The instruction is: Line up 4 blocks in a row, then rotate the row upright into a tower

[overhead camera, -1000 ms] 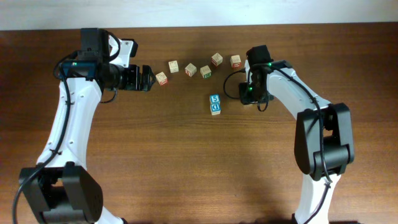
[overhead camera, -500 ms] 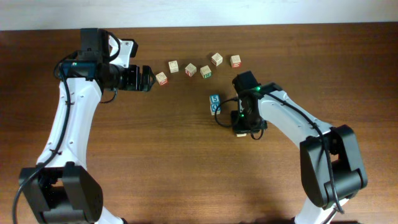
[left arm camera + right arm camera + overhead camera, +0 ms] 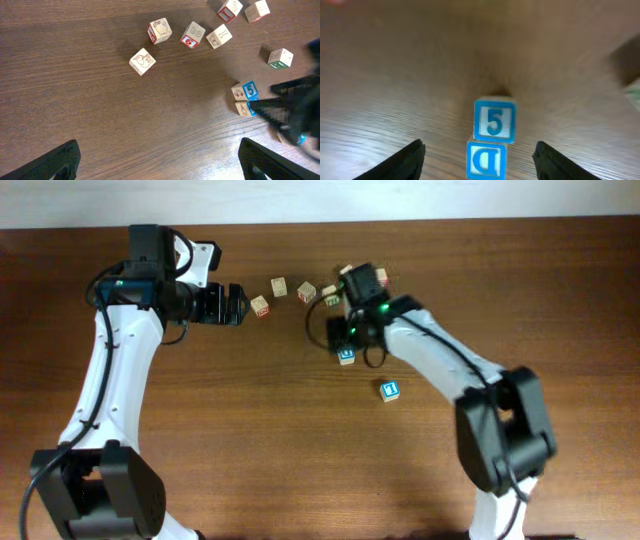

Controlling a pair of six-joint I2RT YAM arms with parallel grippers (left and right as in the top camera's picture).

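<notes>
Right end effector [image 3: 479, 145] opened, shifted over 5 block [image 3: 494, 120]; blue block [image 3: 390, 390] released.

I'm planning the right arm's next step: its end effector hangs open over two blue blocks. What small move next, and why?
Probably lower the right end effector straight down and close on the D block. Its jaws stand open and empty on either side of that block, with the 5 block just beyond it.
</notes>
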